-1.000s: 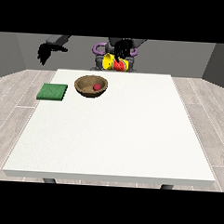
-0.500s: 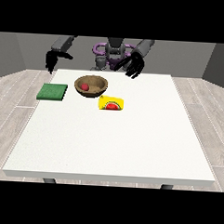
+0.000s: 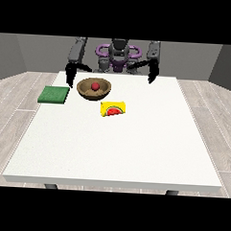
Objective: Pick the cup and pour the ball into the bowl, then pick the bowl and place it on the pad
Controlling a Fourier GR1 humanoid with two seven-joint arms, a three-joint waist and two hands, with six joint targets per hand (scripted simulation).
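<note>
**Front view: ball in the bowl, cup on its side, both my hands empty**

Front view takes in the white table [image 3: 134, 152] first, the largest thing before me, stretching from my body towards the camera. Most of what sits on it is gathered along the far edge, close to me.

Next is the green pad [image 3: 54, 94], lying flat near the table's edge at the view's left. It has nothing on it.

Just beside it, towards the middle, stands the brown bowl [image 3: 94, 89], upright, apart from the pad with a strip of white table between them. The red ball [image 3: 95, 86] rests inside the bowl.

Near the bowl, on the side towards the camera and a little to the view's right, the yellow cup [image 3: 113, 109] lies tipped over on the table, its watermelon picture facing the camera. It does not touch the bowl.

Last are my two black hands. My hand at the view's left [image 3: 69, 77] hangs above the table's far edge, between the pad and the bowl, fingers pointing down and holding nothing. My hand at the view's right [image 3: 151, 77] hangs well apart from the cup and bowl, also pointing down and holding nothing; how far its fingers are spread, I cannot tell
</note>
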